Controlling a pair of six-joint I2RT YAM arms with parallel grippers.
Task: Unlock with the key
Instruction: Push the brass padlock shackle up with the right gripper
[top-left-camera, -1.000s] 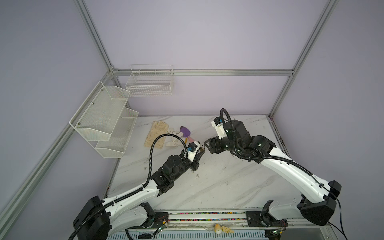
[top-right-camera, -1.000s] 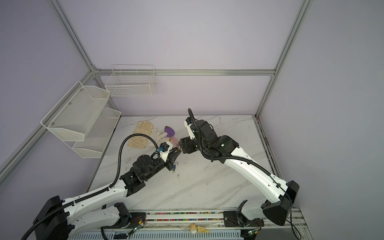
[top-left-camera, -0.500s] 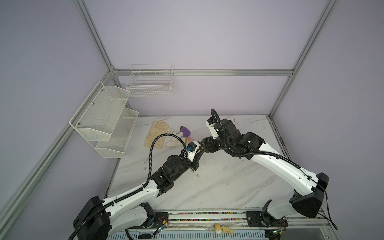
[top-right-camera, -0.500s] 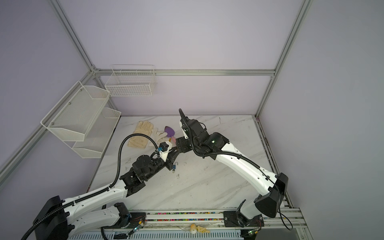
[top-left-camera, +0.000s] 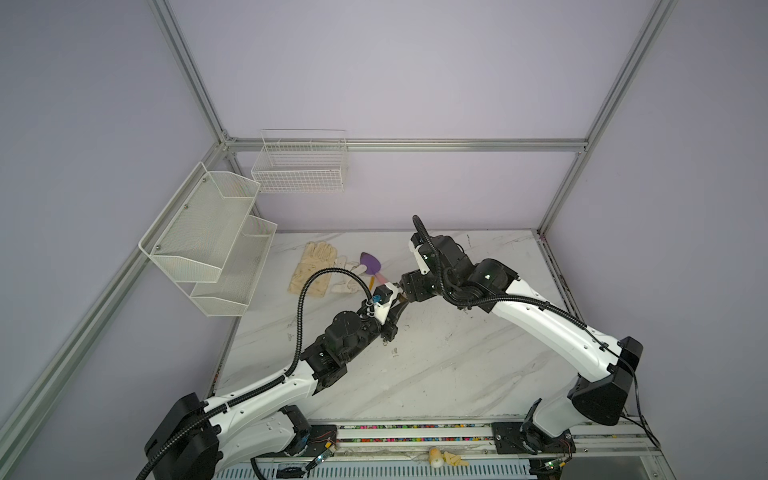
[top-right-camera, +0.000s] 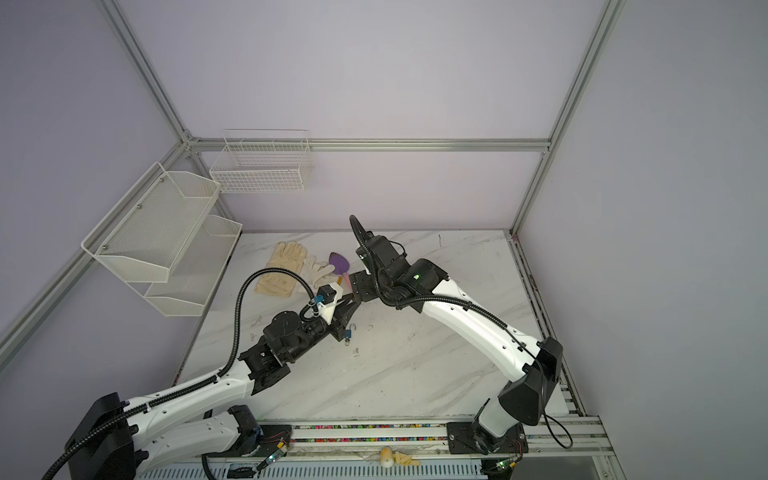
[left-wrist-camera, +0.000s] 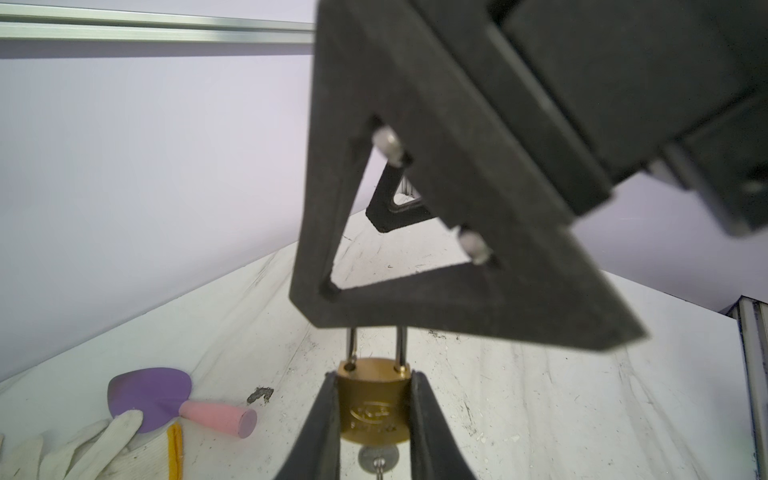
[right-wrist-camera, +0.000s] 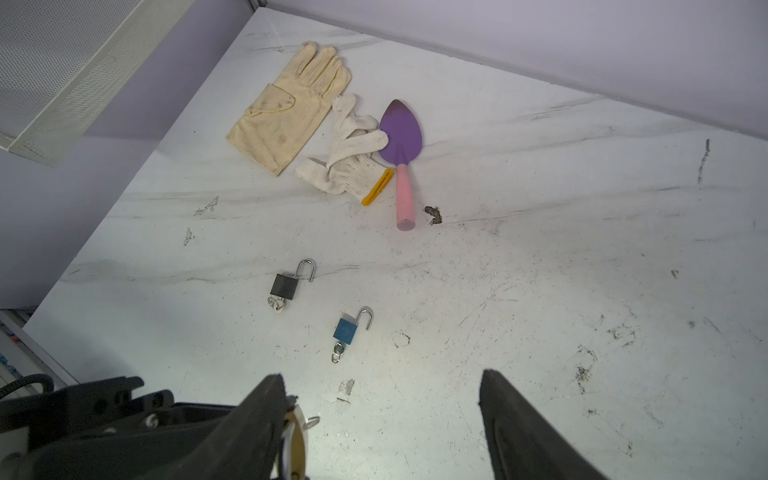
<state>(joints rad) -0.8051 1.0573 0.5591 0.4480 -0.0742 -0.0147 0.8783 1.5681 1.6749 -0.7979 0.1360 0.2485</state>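
Observation:
A brass padlock (left-wrist-camera: 374, 407) is clamped by its sides in my left gripper (left-wrist-camera: 374, 377), which is shut on it and holds it above the table. Its shackle (left-wrist-camera: 352, 345) points away from the wrist and looks seated in the body. The silver key (left-wrist-camera: 376, 457) sticks out of the padlock's base. My right gripper (right-wrist-camera: 379, 376) is open, and one of its fingers (left-wrist-camera: 415, 174) covers the top of the shackle. In the right wrist view the padlock's brass edge (right-wrist-camera: 297, 446) lies against one finger (right-wrist-camera: 266, 415). In both top views the two grippers (top-left-camera: 400, 297) (top-right-camera: 352, 297) meet mid-table.
A black padlock (right-wrist-camera: 284, 286) and a blue padlock (right-wrist-camera: 346, 330) lie on the marble table with open shackles and keys in them. Behind them are a yellow glove (right-wrist-camera: 286, 112), a white glove (right-wrist-camera: 353, 166) and a purple trowel (right-wrist-camera: 401, 137). Wire shelves (top-left-camera: 208, 241) hang on the left wall.
The right arm has swung left and brought its gripper up to the padlock's shackle end, with its jaws a little wider. The left arm and padlock have stayed still.

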